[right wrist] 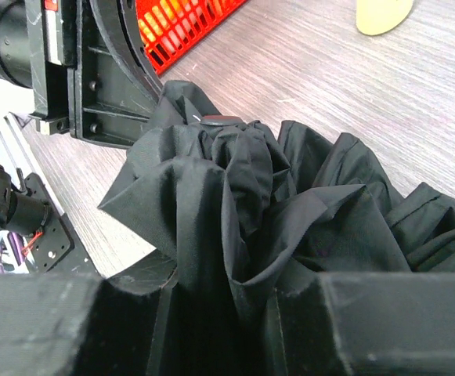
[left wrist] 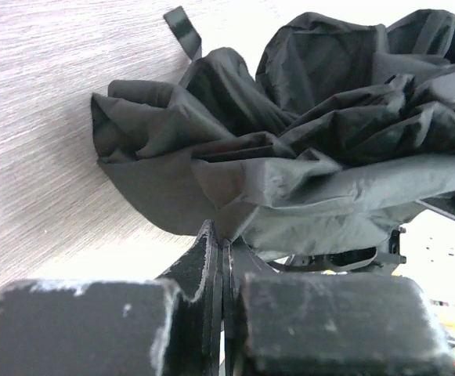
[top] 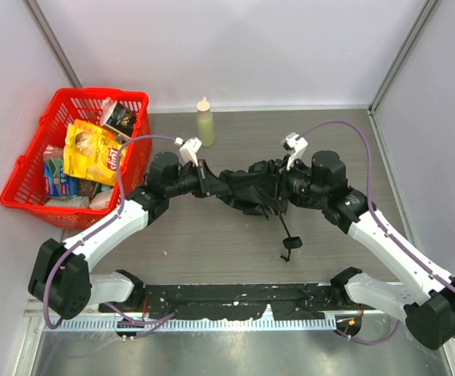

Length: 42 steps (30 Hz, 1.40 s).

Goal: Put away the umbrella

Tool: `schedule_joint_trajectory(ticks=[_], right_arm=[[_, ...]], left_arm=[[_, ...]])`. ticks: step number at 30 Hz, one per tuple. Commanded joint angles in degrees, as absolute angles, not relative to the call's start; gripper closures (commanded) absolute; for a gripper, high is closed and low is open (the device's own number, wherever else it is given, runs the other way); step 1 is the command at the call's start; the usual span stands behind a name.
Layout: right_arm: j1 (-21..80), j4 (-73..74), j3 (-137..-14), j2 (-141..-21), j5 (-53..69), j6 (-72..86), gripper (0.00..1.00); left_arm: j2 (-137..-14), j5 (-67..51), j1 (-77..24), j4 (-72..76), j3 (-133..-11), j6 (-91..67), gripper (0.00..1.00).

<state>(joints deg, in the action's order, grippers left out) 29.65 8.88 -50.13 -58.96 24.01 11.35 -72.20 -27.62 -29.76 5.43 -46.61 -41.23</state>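
The left gripper [left wrist: 222, 249] is pinched fully closed on a fold of the umbrella [top: 247, 190], the right gripper [right wrist: 219, 317] is clamped partway on a thick bunch of its fabric, and the crumpled canopy lies lengthwise between them, its handle [top: 290, 243] pointing out from the right gripper toward the arm bases.

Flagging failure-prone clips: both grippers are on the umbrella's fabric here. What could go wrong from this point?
1. The left gripper seems to pinch only a thin fold of the umbrella, so the fabric may slip out.
2. The right gripper holds bunched fabric, not the shaft, so pulling could stretch or snag the canopy.
3. The handle sticks out loose and might drag or catch.
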Motion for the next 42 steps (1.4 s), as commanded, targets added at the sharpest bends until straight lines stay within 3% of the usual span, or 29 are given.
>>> schedule_joint_trajectory(ticks=[1,5,8,10,12,14,16,23,27,34,42], right_arm=[[27.5,2.6,-54.9,-53.4,24.1,13.5,1.0],[26.6,-3.9,-56.0,-52.9,30.8,19.1,1.0],[26.1,-6.5,-57.5,-54.3,33.2,20.2,1.0],[25.9,-0.9,-60.8,-56.1,30.3,16.6,0.99],[25.8,8.9,-65.6,-58.6,25.0,10.1,1.0],[25.8,16.0,-70.8,-60.9,17.5,3.6,1.0],[25.8,20.6,-74.8,-63.4,9.1,-5.0,1.0],[25.9,24.1,-87.3,-77.7,-26.9,-32.7,1.0],[26.1,18.3,-90.9,-83.3,-36.9,-41.2,1.0],[33.6,4.2,-76.0,-87.0,-36.8,-53.1,1.0],[47.4,1.6,-61.3,-98.2,-30.3,-43.6,1.0]], left_arm=[[-72.9,-26.0,-29.7,7.9,-48.1,-37.9,1.0],[-75.0,-19.8,-29.7,10.2,-48.3,-40.2,1.0],[-78.2,-10.2,-29.7,0.6,-54.4,-40.3,1.0],[-79.6,-5.1,-29.7,-6.9,-59.0,-40.0,0.84],[-77.7,-2.9,-29.6,-7.7,-59.2,-39.3,0.55],[-74.2,-1.8,-29.7,-5.8,-56.3,-39.8,0.35],[-70.3,-1.6,-29.6,-5.4,-53.8,-40.7,0.3],[-57.7,-10.7,-29.7,1.1,-41.1,-48.4,0.27],[-51.8,-10.1,-29.7,-1.8,-37.0,-48.5,0.25],[-48.1,-8.4,-29.6,-7.7,-36.8,-45.4,0.24],[-44.2,-0.5,-29.8,-12.3,-33.3,-51.1,0.26]])
